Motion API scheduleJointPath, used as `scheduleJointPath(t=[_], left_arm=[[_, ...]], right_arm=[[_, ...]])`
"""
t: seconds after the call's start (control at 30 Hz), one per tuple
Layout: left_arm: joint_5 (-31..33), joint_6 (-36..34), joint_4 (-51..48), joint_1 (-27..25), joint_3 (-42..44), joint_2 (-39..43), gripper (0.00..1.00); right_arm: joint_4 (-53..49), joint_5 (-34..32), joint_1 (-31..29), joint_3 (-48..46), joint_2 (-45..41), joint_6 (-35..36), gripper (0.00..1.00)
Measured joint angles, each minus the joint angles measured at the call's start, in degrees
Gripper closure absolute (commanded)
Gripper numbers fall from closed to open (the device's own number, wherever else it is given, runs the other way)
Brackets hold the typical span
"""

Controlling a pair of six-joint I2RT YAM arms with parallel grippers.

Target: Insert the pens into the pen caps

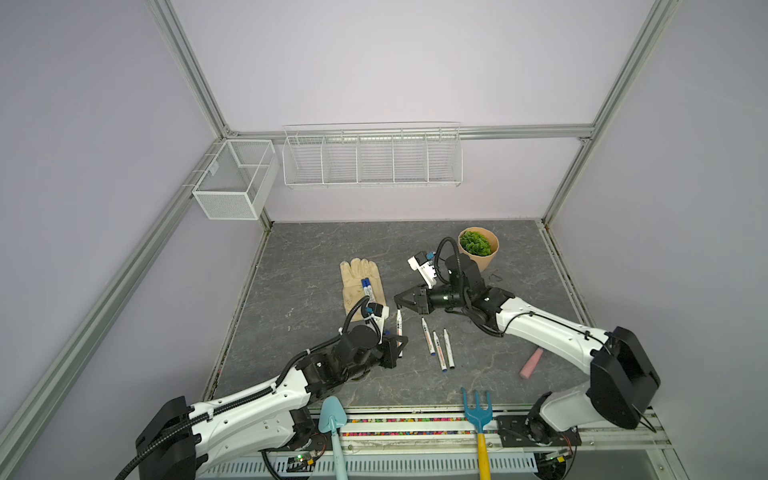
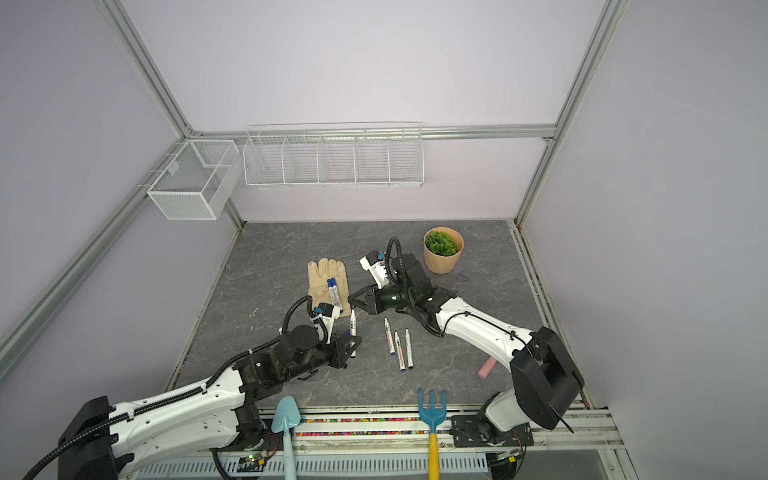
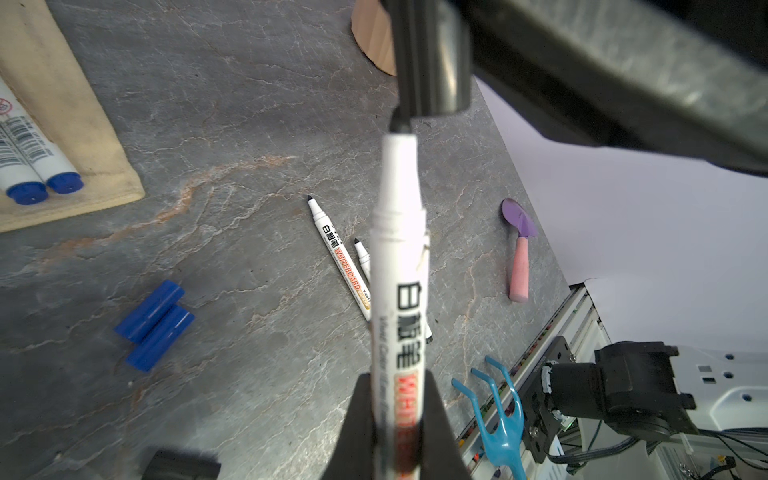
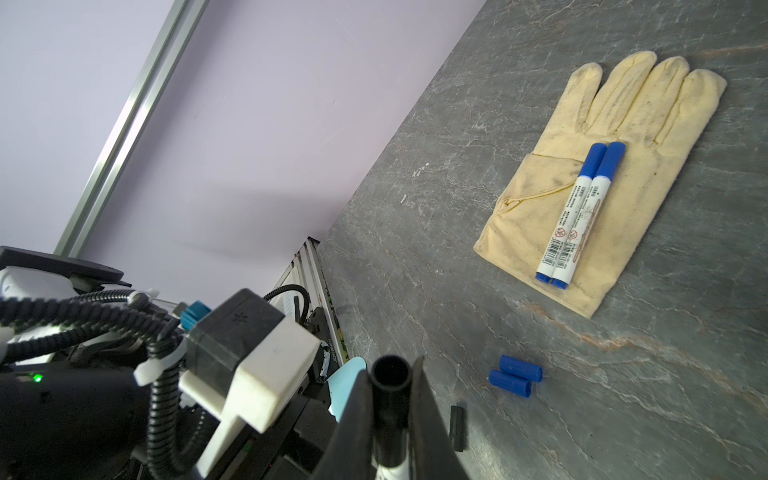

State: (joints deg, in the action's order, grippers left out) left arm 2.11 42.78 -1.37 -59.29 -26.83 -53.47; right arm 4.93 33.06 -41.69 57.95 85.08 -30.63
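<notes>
Black pen cap (image 4: 388, 415) clamped in right pincer (image 1: 400, 301); left pincer (image 3: 397, 395) clamps white pen (image 3: 397, 249), tip lined up to insert.

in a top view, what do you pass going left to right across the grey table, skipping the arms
glove → held pen → three loose pens → plant pot → pink trowel

Tabletop (image 1: 299, 270) lies bare left of the glove (image 1: 352, 275); three loose pens (image 1: 439, 350) clutter the middle.
</notes>
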Motion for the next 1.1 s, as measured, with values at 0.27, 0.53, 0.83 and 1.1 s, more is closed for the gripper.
scheduleJointPath(t=[0.27, 0.53, 0.83, 1.1], left_arm=[[0.5, 0.0, -0.7, 0.0, 0.0, -0.1, 1.0], [0.6, 0.0, -0.7, 0.0, 0.0, 0.1, 1.0], [0.7, 0.0, -1.1, -0.2, 0.2, 1.2, 1.0], [0.6, -0.4, -1.0, -0.3, 0.2, 1.0, 1.0]], right_arm=[[0.0, 0.0, -0.5, 0.8, 1.4, 0.5, 0.93], [0.0, 0.0, -1.0, 1.0, 1.8, 0.7, 0.93], [-0.9, -0.2, -1.0, 1.2, 1.0, 2.3, 0.93], [-1.8, -0.2, -0.9, 1.4, 0.7, 2.8, 0.93]])
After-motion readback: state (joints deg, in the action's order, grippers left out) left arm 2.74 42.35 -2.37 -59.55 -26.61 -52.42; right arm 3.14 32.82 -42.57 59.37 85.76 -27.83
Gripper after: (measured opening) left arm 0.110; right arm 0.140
